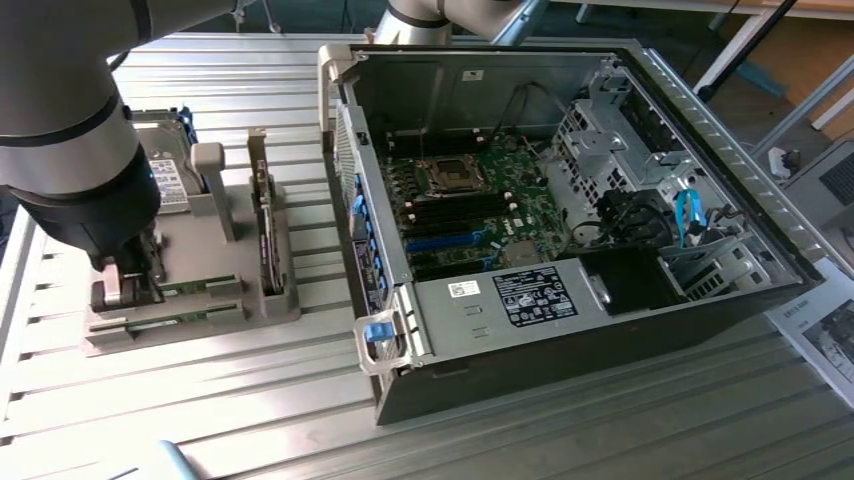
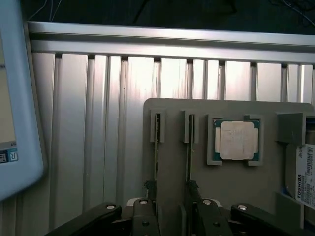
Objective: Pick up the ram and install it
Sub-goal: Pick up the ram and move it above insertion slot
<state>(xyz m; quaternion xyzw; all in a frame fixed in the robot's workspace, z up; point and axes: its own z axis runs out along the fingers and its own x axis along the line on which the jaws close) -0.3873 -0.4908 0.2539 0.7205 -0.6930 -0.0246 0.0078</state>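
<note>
From the exterior view, my pincer (image 1: 127,285) hangs low over the near end of the grey holder (image 1: 200,335) on the ribbed table (image 1: 200,400). The ram (image 1: 194,290) stands on edge in a slot. Its long axis runs from under my pincer toward the exterior view's right, with a second stick (image 1: 167,322) parallel just beside it. The hard drive (image 1: 160,175) sits upright in the holder's far pocket. The open computer case (image 1: 747,200) lies on the exterior view's right and holds the motherboard (image 1: 507,190), well apart from me. From the wrist view, my pincer (image 2: 170,189) is spread and pinches nothing I can see. The ram (image 2: 190,147) and the second stick (image 2: 157,147) run straight ahead from my fingertips (image 2: 149,186), each in its own slot of the holder (image 2: 172,113). I cannot tell which of the two I am lined up on. The processor (image 2: 237,140) lies flat in its recess beside them, and the hard drive (image 2: 305,177) is beyond it.
</note>
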